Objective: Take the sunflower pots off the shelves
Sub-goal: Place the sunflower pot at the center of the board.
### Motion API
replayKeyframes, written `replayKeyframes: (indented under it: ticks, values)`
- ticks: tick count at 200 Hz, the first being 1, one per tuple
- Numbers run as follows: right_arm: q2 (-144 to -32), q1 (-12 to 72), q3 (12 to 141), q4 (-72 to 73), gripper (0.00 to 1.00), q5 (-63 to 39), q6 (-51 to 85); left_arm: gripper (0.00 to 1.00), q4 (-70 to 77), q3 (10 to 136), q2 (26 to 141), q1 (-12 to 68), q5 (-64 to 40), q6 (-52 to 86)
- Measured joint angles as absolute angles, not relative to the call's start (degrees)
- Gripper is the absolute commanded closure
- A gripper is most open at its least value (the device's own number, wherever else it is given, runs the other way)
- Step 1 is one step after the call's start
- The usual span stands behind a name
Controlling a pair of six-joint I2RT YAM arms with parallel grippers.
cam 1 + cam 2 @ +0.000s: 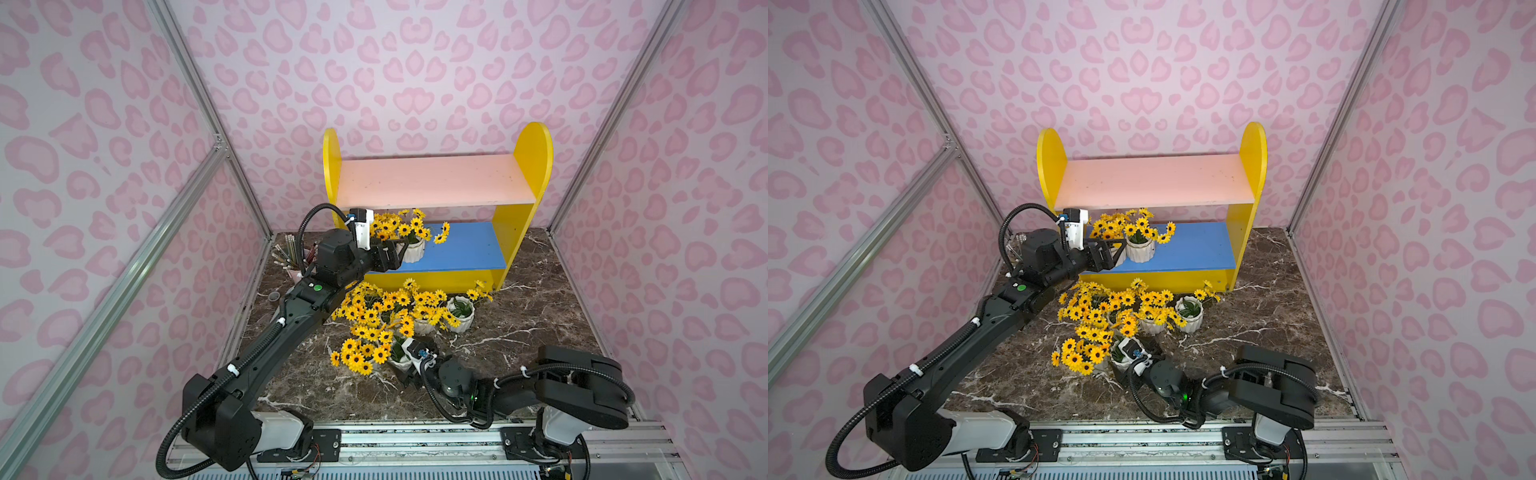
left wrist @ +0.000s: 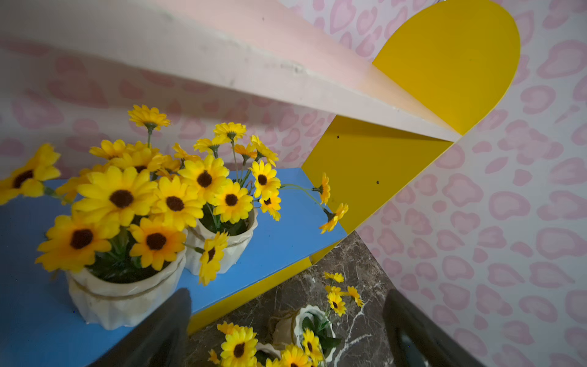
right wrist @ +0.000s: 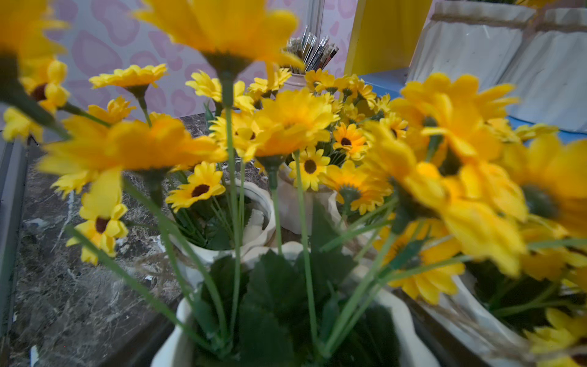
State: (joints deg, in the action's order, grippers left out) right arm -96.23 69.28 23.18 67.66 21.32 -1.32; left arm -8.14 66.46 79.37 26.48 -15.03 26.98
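The shelves (image 1: 432, 180) stand at the back, a pink upper board over a blue lower board (image 1: 461, 245). Two sunflower pots stand on the left of the blue board: the near one (image 2: 124, 302) and the far one (image 2: 228, 244). My left gripper (image 2: 286, 317) is open at that board's front edge, beside the near pot and holding nothing. Several more sunflower pots (image 1: 390, 316) crowd the marble table in front. My right gripper (image 1: 411, 363) is low and open, with one of these pots (image 3: 178, 321) standing between its fingers.
A pink cup of pencils (image 1: 295, 272) stands left of the shelves, behind the left arm. A small round thing (image 1: 274, 296) lies near it. One pot (image 1: 461, 316) stands at the right end of the cluster on the table. Patterned walls close in the back and both sides.
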Motion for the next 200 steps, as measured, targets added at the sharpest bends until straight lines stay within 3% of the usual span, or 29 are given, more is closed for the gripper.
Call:
replayKeyframes:
  ticks: [177, 188, 200]
  values:
    - [-118.4, 66.7, 25.7, 91.1, 1.00, 22.6, 3.6, 0.04, -6.3, 63.9, 76.3, 28.8, -20.1, 25.5]
    - [-119.1, 66.9, 25.9, 91.6, 0.84, 22.8, 3.6, 0.04, -6.2, 63.9, 76.3, 28.8, -20.2, 25.5]
    - [-119.6, 67.2, 26.6, 91.7, 0.83, 23.4, 3.4, 0.04, -6.1, 63.7, 76.1, 28.8, -20.2, 25.5]
